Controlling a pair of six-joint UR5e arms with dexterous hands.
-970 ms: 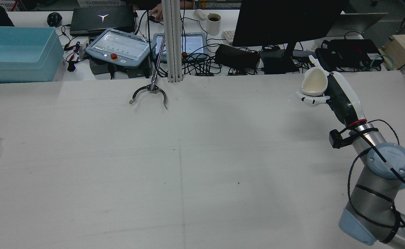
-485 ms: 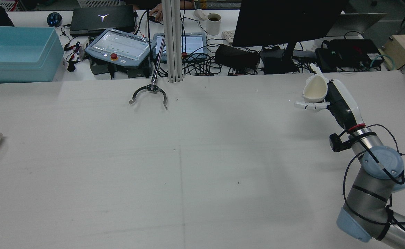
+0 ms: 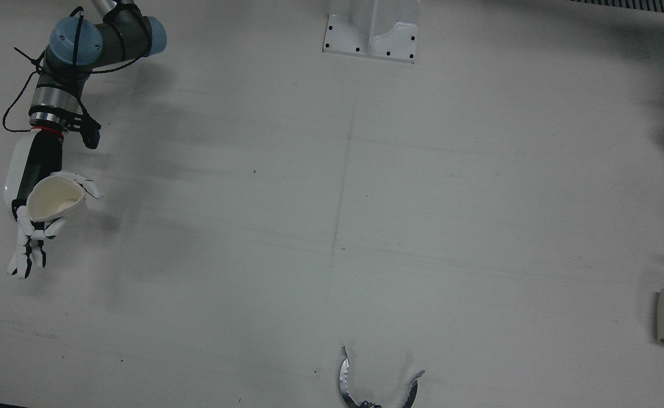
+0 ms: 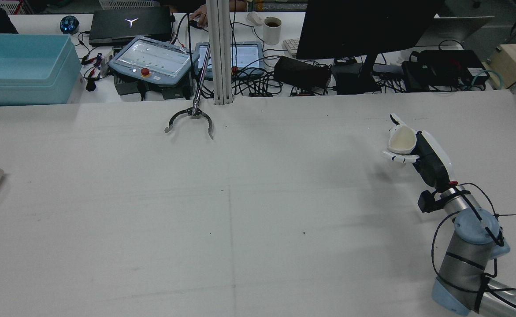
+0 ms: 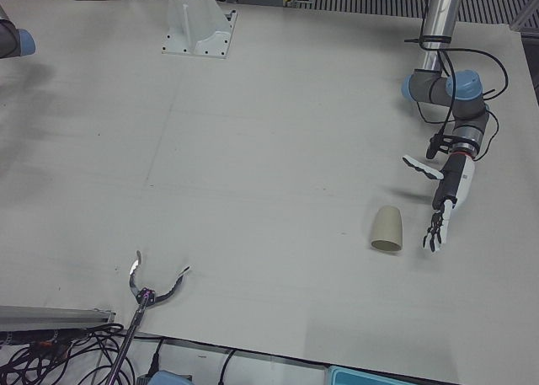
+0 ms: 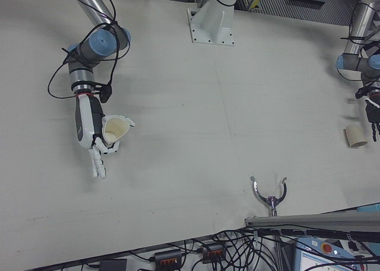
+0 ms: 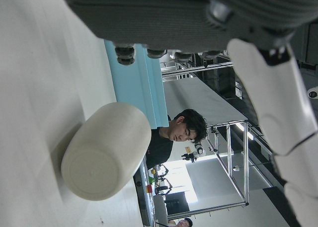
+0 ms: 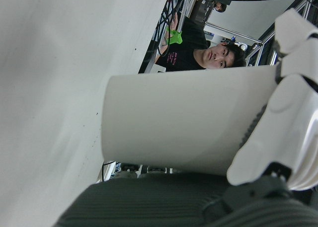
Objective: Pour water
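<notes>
My right hand [image 4: 410, 152] holds a cream-white paper cup [image 4: 401, 138] against the palm, mouth up and tilted, low over the white table [image 4: 240, 198]. It looks light and thin-walled (easy to crush), so I would grip its middle gently. Far across, my left hand [image 5: 442, 208] hangs empty with fingers apart beside a second beige cup [image 5: 387, 229], lying on its side.
</notes>
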